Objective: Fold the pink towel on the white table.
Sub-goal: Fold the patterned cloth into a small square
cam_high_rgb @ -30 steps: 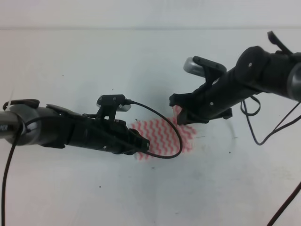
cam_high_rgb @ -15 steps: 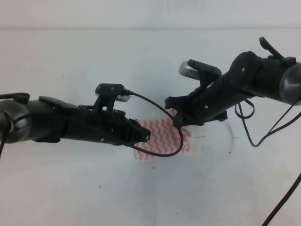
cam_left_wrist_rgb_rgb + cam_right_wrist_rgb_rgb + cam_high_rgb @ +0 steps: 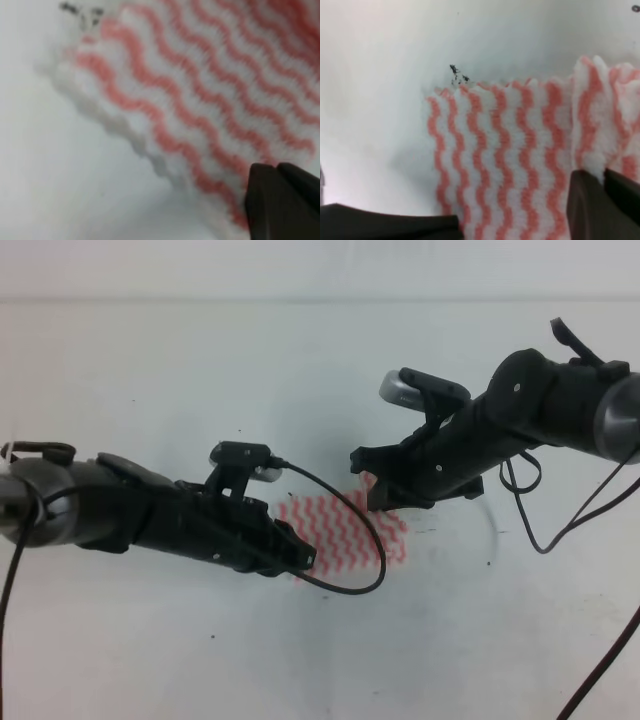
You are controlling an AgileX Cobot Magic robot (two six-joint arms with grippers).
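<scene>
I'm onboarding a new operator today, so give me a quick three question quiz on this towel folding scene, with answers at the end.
1. True or false: the pink towel lies flat across its whole area on the white table.
2. Which gripper is at the raised corner of the towel: A) left gripper, B) right gripper, C) neither?
3. In the right wrist view, what marks the table just beyond the towel's far edge?

Key
1. False. The corner at the right gripper is lifted, standing up in the right wrist view.
2. B. The left gripper sits low at the towel's near left edge.
3. A small cluster of dark specks.
</scene>
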